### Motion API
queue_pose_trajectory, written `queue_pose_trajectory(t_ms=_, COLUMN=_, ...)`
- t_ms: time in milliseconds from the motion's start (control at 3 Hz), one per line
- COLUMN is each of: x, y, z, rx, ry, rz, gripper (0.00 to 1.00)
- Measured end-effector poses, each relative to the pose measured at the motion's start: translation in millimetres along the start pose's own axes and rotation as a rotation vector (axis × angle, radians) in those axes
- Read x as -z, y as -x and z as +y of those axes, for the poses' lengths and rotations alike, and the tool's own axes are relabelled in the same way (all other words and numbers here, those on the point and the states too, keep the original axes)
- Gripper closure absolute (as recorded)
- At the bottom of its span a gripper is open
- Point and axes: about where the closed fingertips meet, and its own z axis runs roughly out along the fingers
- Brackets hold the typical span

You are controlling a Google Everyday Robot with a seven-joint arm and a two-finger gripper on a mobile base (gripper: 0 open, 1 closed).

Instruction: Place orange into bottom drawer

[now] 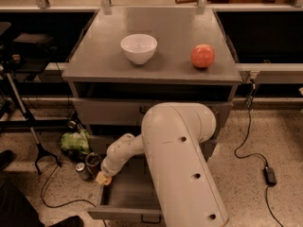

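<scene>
**Orange held over left wall of open bottom drawer**

Nearest the camera, the bottom drawer [124, 196] stands pulled out below the desk's front edge. Its wide front runs left to right, and its black handle [151, 218] faces the viewer. The gripper [105, 174] hangs at the drawer's left wall, jaws pinching the orange [102, 178]. The fruit is round, so no long axis or heading can be told. Farther back on the desk [94, 65], a white bowl [138, 48] sits left of centre. A reddish fruit [202, 56] sits toward the front-right corner, well apart from the bowl.
</scene>
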Motion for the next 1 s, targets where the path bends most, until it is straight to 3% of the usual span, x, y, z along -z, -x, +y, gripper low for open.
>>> queue_pose_trajectory(t_ms=333, x=-10, y=-16, z=-4, rx=-0.018, ry=0.005, rz=0.014, gripper=1.0)
queue_pose_trajectory(t_ms=1000, x=-53, y=-44, z=-16, rx=-0.059, ry=-0.055, rz=0.096, gripper=1.0)
